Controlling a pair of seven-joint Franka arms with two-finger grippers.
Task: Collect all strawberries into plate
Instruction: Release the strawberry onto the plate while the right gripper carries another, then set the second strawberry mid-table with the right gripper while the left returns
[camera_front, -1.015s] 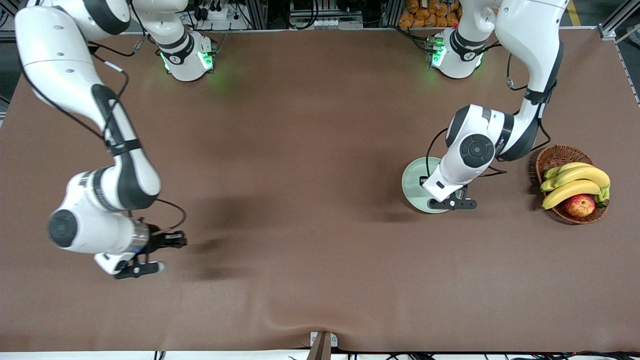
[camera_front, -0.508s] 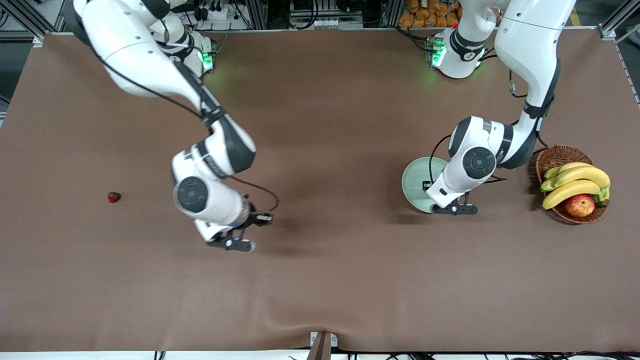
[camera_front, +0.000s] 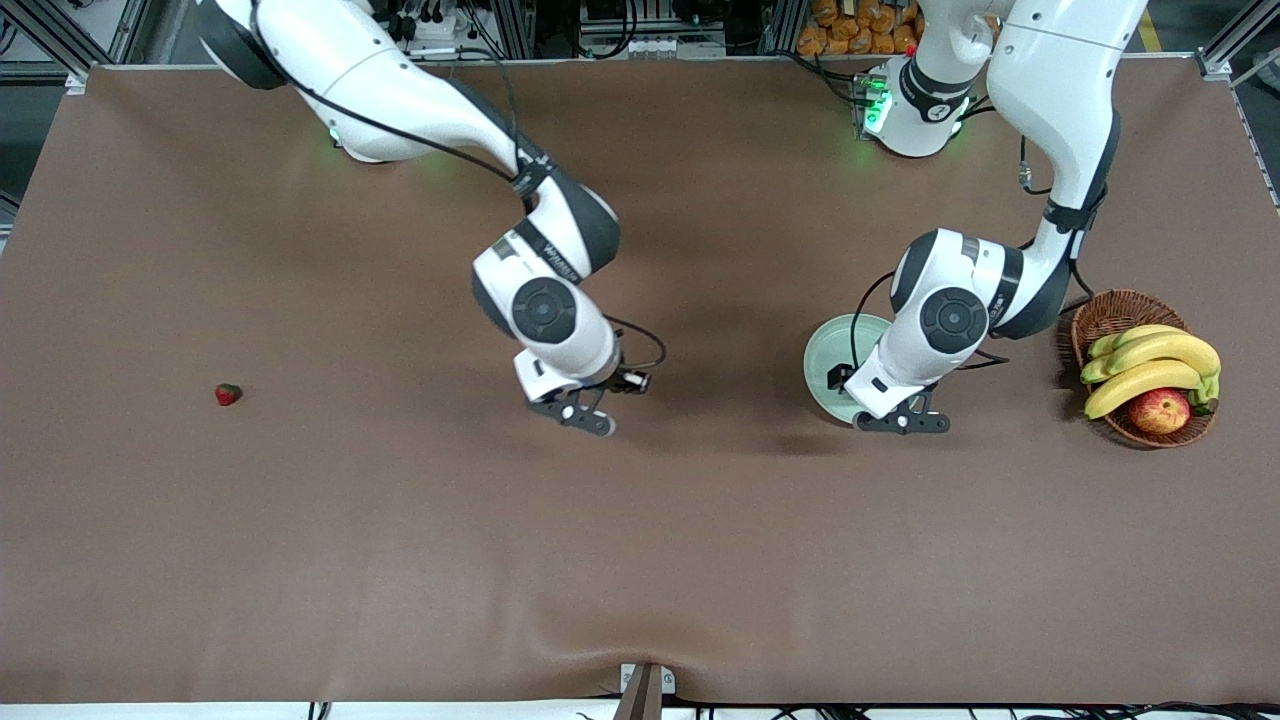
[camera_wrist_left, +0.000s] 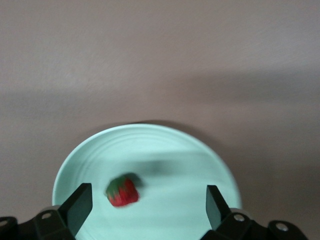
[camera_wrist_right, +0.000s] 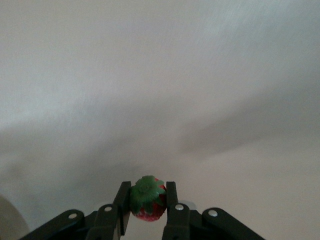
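Observation:
The pale mint plate lies beside the basket, partly under my left arm. My left gripper hangs open over the plate. A strawberry is in the plate below it, touching neither finger. Over the middle of the table, my right gripper is shut on a second strawberry, green cap facing the camera. A third strawberry lies alone on the brown table toward the right arm's end.
A brown wicker basket with bananas and a red-yellow apple stands at the left arm's end, close to the left arm's elbow. The brown table cover is smooth near the front edge.
My right arm swung from its end of the table to the middle, still shut on its strawberry, uncovering the lone strawberry. My left gripper opened over the plate.

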